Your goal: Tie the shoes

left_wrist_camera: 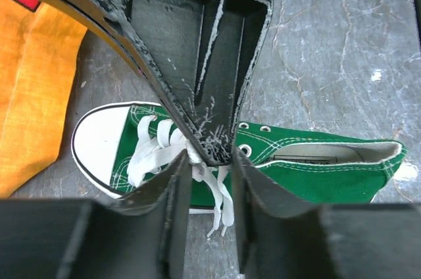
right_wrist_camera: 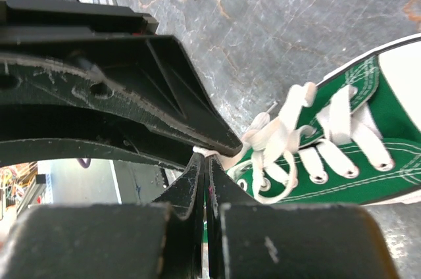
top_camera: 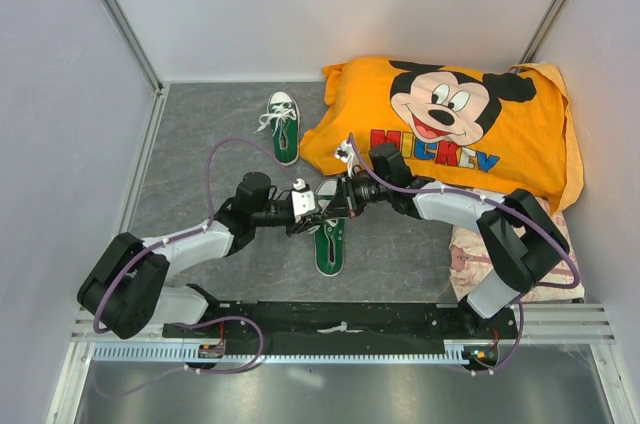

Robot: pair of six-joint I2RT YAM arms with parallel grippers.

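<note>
One green sneaker (top_camera: pixel 329 241) lies in the middle of the mat, its white toe cap pointing away from me. The other green sneaker (top_camera: pixel 283 128) lies further back. Both grippers meet over the near shoe's laces. My right gripper (right_wrist_camera: pixel 207 156) is shut on a white lace (right_wrist_camera: pixel 212 153) just above the shoe (right_wrist_camera: pixel 342 160). My left gripper (left_wrist_camera: pixel 210 170) is open. Its fingers (left_wrist_camera: pixel 172 193) stand either side of the right gripper's tip (left_wrist_camera: pixel 214 144), and loose lace ends (left_wrist_camera: pixel 220 203) hang between them over the shoe (left_wrist_camera: pixel 316 167). In the top view the left gripper (top_camera: pixel 318 206) and right gripper (top_camera: pixel 338 200) touch.
The orange Mickey Mouse pillow (top_camera: pixel 450 124) lies at the back right, close to both shoes; its edge shows in the left wrist view (left_wrist_camera: pixel 29 81). A pinkish bundle (top_camera: pixel 470 254) lies under the right arm. Grey walls enclose the mat (top_camera: pixel 200 124).
</note>
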